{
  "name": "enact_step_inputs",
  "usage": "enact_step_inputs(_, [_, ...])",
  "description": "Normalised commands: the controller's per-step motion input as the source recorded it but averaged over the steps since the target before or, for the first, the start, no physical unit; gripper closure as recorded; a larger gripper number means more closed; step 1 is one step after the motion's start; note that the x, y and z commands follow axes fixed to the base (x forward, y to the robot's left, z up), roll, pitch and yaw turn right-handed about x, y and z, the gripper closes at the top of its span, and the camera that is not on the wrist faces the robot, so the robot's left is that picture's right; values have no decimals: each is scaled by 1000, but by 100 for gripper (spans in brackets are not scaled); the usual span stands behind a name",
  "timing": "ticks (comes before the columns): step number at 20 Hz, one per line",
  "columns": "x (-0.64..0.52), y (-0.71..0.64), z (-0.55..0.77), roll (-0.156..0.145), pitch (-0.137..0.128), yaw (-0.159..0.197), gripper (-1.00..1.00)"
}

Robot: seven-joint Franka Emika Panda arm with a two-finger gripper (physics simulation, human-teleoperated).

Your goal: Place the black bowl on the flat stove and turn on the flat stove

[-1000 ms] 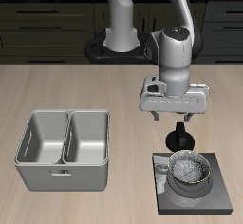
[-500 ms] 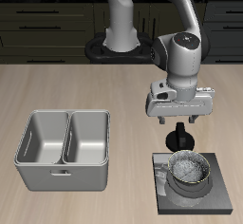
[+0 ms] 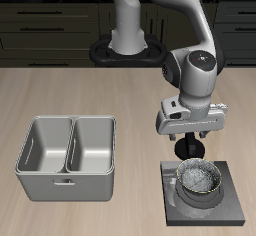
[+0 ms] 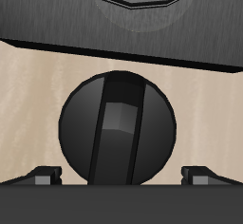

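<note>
— Where's the black bowl?

— On the flat stove. Your gripper, fingers spread and empty, hangs right over the stove knob.

— Its ridge?

— Crosswise to your fingertips; descend and grip.

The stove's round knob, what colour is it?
The knob is black with a raised bar across its middle. It shows best in the wrist view.

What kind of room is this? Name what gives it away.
Probably a simulated kitchen: a flat stove with the black bowl on it and a round knob sits on a wooden counter, beside a two-basin metal sink-like container, with dark cabinet fronts behind.
</note>
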Motion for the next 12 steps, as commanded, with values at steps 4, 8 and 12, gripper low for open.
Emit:
enact_step_inputs(4, [27,-83,-385,-30,75,19,-100])
enact_step_inputs(8, [-162,-55,-572,-21,106,12,-100])
enact_step_inputs(12, [-198,-77,-531,12,107,-64,100])
